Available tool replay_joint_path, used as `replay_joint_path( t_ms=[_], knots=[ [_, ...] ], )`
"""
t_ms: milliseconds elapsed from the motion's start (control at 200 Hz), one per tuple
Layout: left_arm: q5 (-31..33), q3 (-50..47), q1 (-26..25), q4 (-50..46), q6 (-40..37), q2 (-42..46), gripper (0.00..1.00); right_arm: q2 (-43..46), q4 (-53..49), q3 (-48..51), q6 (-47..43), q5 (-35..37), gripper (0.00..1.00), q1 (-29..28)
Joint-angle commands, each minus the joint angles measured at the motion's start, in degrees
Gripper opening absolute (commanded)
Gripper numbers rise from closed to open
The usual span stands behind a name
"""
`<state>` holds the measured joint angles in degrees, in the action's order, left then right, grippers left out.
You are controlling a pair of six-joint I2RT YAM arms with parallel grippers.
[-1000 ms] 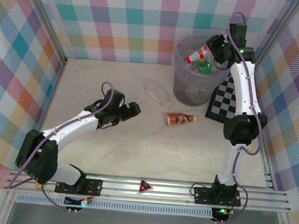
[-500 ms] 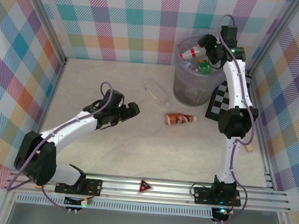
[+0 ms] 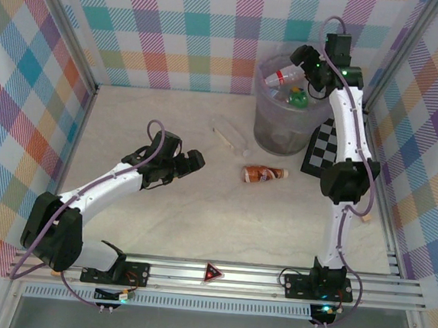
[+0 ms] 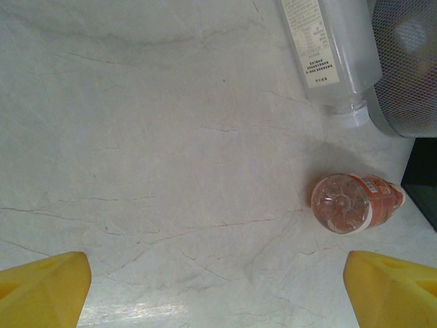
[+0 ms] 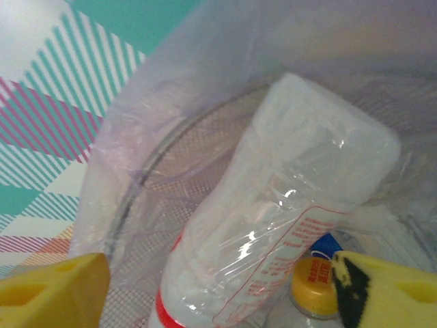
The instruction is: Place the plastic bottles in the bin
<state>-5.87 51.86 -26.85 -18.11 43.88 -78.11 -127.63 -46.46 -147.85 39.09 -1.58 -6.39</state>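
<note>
Lying between the spread jaws of the right gripper (image 5: pixel 218 277), with a gap at the left finger, a clear red-labelled bottle (image 5: pixel 273 212) sits in the mouth of the bin (image 3: pixel 279 131). The left gripper (image 4: pixel 215 266) hangs wide open and empty, a brown-labelled bottle (image 4: pixel 351 203) ahead of it.

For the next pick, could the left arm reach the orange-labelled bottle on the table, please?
Probably yes: the open left hand faces the orange-labelled bottle, with only bare table between them.
</note>
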Motion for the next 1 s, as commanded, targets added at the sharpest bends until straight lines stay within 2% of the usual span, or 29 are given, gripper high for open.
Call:
replay_joint_path(
  t_ms=[0,305,545,795,890,995],
  knots=[
    [-0.1,0.9,0.3,-0.8,-0.7,0.1,0.95,4.2,1.3,-2.0,-4.3,-0.7,0.76,0.0],
    [0.3,0.7,0.3,-1.9,-1.3,0.8,0.95,-2.0,9.9,-3.2,1.2,-9.4,0.51,0.1],
    [0.9,-0.3,0.4,-1.9,-1.3,1.7,0.95,-6.8,7.0,-4.1,-0.7,-10.4,0.51,-0.4],
    [-0.1,-0.1,0.3,-0.8,-1.1,0.6,0.95,0.9,12.7,14.4,-2.0,-9.8,0.52,-2.2],
    [-0.1,-0.1,0.4,-1.0,-1.1,0.6,0.95,1.5,11.7,12.7,-2.8,-9.4,0.52,-2.3],
    [0.1,-0.1,0.4,-1.2,-1.3,0.7,0.95,0.8,7.9,5.7,-4.2,-9.1,0.53,-2.3]
  ],
)
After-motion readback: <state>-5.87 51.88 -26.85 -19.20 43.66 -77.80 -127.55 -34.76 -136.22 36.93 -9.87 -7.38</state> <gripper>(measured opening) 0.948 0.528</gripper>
